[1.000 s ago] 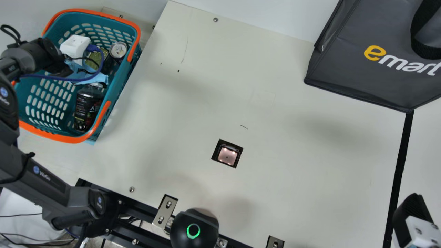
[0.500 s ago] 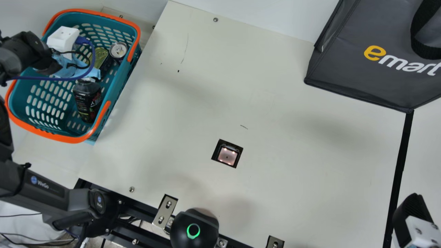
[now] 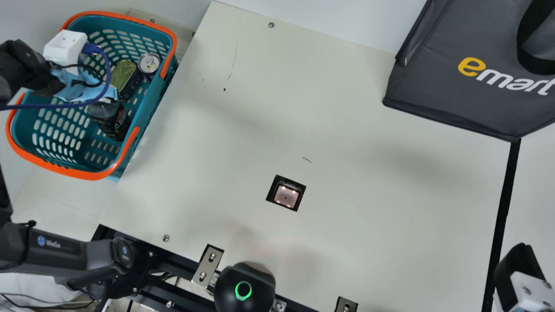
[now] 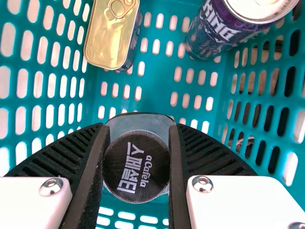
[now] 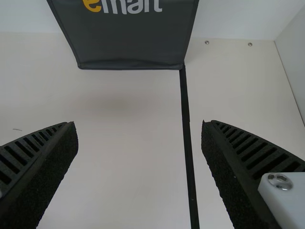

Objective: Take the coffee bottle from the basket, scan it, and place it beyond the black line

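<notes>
My left gripper [image 3: 65, 50] is over the basket [image 3: 149, 102] in the main view, blue wrap hanging around it. The dark coffee bottle [image 3: 112, 122] leans below it inside the basket. In the left wrist view, my left gripper [image 4: 138, 131] is shut on the bottle's neck end, its black cap [image 4: 136, 167] between the fingers. At the main view's lower right is my right gripper [image 3: 520, 273], beside the black line [image 3: 501, 221]. The right wrist view shows my right gripper [image 5: 139, 124] open, nothing between its fingers. The scanner window [image 3: 286, 197] is set in the table.
A gold-lidded tin [image 3: 124, 74] and a drink can [image 3: 148, 64] stand in the basket near its right wall. A dark shopping bag [image 3: 451, 82] stands at the back right, by the line's far end. A black domed device [image 3: 245, 288] sits at the front edge.
My left gripper has moved left and slightly up in the main view. The bottle's capped end has followed it, and the bottle leans more. The right gripper has kept still.
</notes>
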Controlling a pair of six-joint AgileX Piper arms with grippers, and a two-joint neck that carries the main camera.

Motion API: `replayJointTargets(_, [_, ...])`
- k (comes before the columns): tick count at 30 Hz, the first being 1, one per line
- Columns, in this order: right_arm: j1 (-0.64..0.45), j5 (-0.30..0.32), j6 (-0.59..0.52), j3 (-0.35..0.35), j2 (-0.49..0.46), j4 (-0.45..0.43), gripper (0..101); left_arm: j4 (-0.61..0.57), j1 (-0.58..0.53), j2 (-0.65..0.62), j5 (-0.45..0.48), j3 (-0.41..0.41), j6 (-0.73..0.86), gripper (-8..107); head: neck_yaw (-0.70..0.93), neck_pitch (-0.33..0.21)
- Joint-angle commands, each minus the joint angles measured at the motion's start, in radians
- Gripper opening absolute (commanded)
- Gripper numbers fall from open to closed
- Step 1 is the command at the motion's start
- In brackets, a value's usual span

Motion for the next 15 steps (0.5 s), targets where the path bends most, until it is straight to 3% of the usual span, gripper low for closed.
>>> replayJointTargets(1, [0.0, 0.0, 0.0, 0.0, 0.0, 0.0, 91, -0.003, 0.004, -0.017, 0.006, 0.002, 0.003, 10, 0.002, -0.027])
replayJointTargets(15, [0.0, 0.0, 0.0, 0.0, 0.0, 0.0, 91, -0.037, 0.019, -0.128, 0.084, -0.036, 0.015, 10, 0.002, -0.027])
